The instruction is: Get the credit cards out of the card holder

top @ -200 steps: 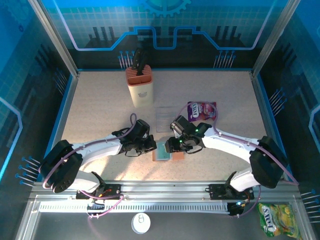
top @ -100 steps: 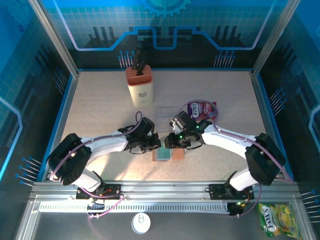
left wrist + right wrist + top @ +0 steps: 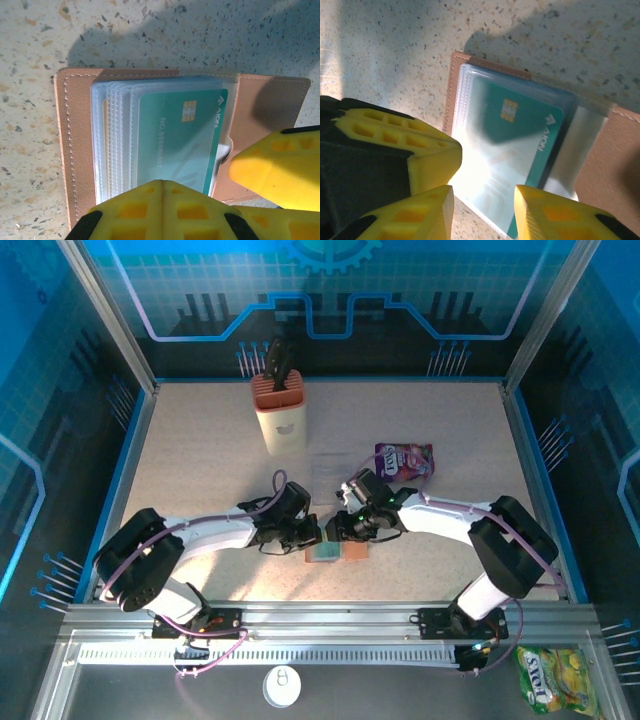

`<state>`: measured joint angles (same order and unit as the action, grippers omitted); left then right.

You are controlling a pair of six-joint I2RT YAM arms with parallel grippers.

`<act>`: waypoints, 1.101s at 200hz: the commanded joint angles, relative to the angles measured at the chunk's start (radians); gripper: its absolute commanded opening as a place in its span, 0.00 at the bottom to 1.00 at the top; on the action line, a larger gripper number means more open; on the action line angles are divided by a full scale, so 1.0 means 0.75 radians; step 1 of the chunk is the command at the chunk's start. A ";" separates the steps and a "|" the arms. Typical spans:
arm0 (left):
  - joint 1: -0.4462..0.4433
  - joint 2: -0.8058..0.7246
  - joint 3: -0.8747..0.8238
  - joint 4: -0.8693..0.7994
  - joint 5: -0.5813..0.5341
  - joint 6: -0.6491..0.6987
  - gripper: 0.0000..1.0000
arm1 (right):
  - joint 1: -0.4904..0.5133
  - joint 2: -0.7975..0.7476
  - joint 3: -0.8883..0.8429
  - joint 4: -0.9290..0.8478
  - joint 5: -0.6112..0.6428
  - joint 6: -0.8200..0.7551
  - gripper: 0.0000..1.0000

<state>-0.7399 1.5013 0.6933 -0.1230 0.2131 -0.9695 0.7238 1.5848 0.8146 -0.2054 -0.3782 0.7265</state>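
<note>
- Both arms have closed in on the open brown leather card holder [image 3: 352, 552], lower centre of the top view. Extraction looks about to start; no card is out.
- left gripper [image 3: 160, 192]: closed, empty, at the bottom edge of the clear plastic sleeves [image 3: 119, 165].
- right gripper [image 3: 482, 200]: narrowing, jaws apart astride the sleeve edge, no grip yet.
- Count: one teal chip card [image 3: 175, 135], plus one tan-orange card edge [image 3: 105, 112] further left.

The left gripper [image 3: 308, 533] has slid a little to the right, up to the far left corner of the holder [image 3: 336, 553]. The right gripper [image 3: 336, 527] has slid left along the holder's far edge. The two grippers were already close before. Now they sit just beside each other. Both arms have pulled in toward the middle, the right elbow most of all. The right arm has come off the purple packet [image 3: 404, 460], so more of it shows.
</note>
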 commanded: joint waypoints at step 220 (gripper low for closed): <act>-0.008 -0.035 -0.094 -0.006 -0.077 -0.044 0.03 | -0.059 0.071 -0.021 -0.058 0.035 -0.025 0.33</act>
<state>-0.7410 1.4925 0.6437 -0.0826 0.1856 -0.9962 0.6926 1.6405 0.7975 -0.1757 -0.4007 0.7326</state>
